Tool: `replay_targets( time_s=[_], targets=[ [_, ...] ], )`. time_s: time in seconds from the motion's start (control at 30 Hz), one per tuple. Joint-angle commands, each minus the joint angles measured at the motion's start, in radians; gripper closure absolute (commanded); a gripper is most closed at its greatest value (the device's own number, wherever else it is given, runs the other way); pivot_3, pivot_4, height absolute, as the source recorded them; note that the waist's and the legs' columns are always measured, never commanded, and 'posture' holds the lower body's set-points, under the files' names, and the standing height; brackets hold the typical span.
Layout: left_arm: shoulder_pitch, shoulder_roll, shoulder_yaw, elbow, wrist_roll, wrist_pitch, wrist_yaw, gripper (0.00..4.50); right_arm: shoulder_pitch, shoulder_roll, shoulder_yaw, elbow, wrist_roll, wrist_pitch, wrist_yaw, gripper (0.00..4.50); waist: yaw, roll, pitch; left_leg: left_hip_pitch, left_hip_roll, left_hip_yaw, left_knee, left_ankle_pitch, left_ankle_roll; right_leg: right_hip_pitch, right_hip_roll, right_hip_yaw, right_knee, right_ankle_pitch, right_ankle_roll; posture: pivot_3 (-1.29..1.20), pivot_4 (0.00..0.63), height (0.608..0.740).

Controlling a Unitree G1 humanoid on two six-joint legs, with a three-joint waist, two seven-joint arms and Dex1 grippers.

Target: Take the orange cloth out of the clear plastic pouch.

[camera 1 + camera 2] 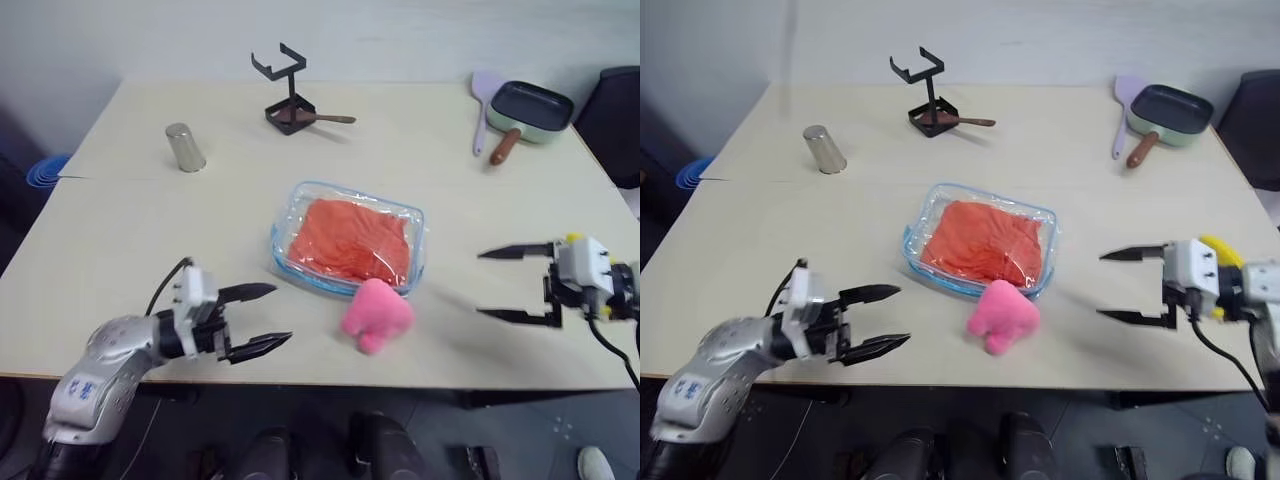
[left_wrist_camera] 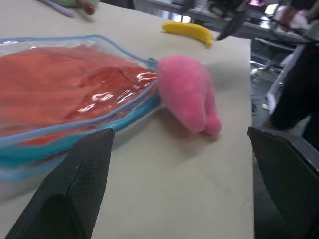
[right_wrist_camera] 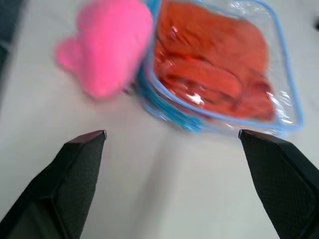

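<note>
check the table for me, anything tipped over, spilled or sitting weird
Nothing is spilled or damaged. The metal cup stands upright at the far left. The pink plush lies against the near edge of the clear plastic pouch, which lies flat with the orange cloth inside.

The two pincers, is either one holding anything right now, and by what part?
Nothing is held. The left pincer and right pincer both stand open, apart from the clear plastic pouch, with the orange cloth inside it.

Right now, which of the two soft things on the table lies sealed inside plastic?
The orange cloth, lying flat inside the clear pouch; the pink plush sits bare against the pouch's near edge.
</note>
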Motion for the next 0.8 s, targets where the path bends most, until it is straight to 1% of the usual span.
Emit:
replay_targets(
  time_s=[0.03,0.13,0.17,0.2,0.27,0.4,0.5,0.63,0.73,0.8],
  targets=[
    [-0.085,-0.04,-0.075,0.017,-0.03,0.093,0.01,0.0,-0.131,0.071,0.104,0.188,-0.172,-0.283,-0.084,0.04,-0.007,0.0,0.0,0.001,0.0,0.0,-0.001,0.0,-0.001,0.001,0.0,0.0,0.0,0.0,0.0,0.0,0.15,0.74],
    [-0.15,-0.08,-0.156,0.075,0.035,0.103,0.013,0.0,-0.244,0.139,0.188,0.339,-0.293,-0.475,-0.175,0.04,-0.01,0.0,0.0,0.001,0.0,0.0,-0.004,0.001,-0.002,0.0,0.001,0.0,0.002,0.0,0.0,0.0,0.15,0.74],
    [-0.158,-0.085,-0.177,0.088,0.05,0.109,0.012,0.0,-0.266,0.156,0.204,0.369,-0.307,-0.501,-0.191,0.04,-0.011,0.0,0.0,0.0,0.0,0.0,-0.005,0.001,-0.002,0.0,0.001,-0.001,0.002,0.0,0.0,0.0,0.15,0.74],
    [-0.167,-0.093,-0.199,0.106,0.077,0.102,0.019,0.0,-0.286,0.17,0.219,0.395,-0.324,-0.535,-0.213,0.21,-0.011,0.0,0.0,0.0,0.0,0.0,-0.005,0.001,-0.002,0.0,0.001,-0.001,0.002,0.0,0.0,0.0,0.15,0.74],
    [-0.182,-0.108,-0.227,0.128,0.107,0.098,0.028,0.0,-0.31,0.184,0.245,0.433,-0.337,-0.561,-0.226,0.66,-0.011,0.0,0.0,0.0,0.0,0.0,-0.004,0.001,-0.002,0.0,0.001,-0.001,0.001,0.0,0.0,0.0,0.15,0.74],
    [-0.21,-0.177,-0.258,0.155,0.113,0.116,0.045,0.0,-0.331,0.194,0.268,0.468,-0.313,-0.596,-0.223,2.07,-0.003,0.0,0.001,-0.001,0.0,-0.002,-0.002,0.001,-0.002,0.001,0.001,-0.001,0.002,0.0,0.0,0.0,0.15,0.74],
    [-0.228,-0.23,-0.276,0.185,0.137,0.112,0.07,0.6,-0.324,0.185,0.275,0.48,-0.301,-0.613,-0.211,3.1,-0.002,0.0,0.001,-0.001,0.0,-0.002,-0.001,0.001,-0.002,0.001,0.0,-0.001,0.002,0.0,0.0,0.0,0.15,0.74],
    [-0.234,-0.272,-0.279,0.216,0.143,0.129,0.088,1.85,-0.321,0.175,0.277,0.494,-0.283,-0.609,-0.202,4.49,-0.003,0.0,0.001,0.0,0.0,-0.002,-0.002,0.001,-0.002,0.001,0.001,-0.002,0.002,0.0,0.0,0.0,0.15,0.74],
    [-0.226,-0.29,-0.266,0.22,0.135,0.144,0.1,2.86,-0.317,0.17,0.275,0.499,-0.271,-0.604,-0.198,4.5,-0.003,0.0,0.001,0.0,0.001,-0.002,-0.001,0.001,-0.002,0.002,0.001,-0.002,0.002,0.0,0.0,0.0,0.15,0.74],
    [-0.213,-0.285,-0.258,0.209,0.129,0.157,0.099,3.47,-0.314,0.163,0.274,0.503,-0.269,-0.611,-0.197,4.5,-0.003,0.0,0.001,0.0,0.001,-0.002,-0.001,0.001,-0.002,0.002,0.001,-0.002,0.002,0.0,0.0,0.0,0.15,0.74]
  ],
)
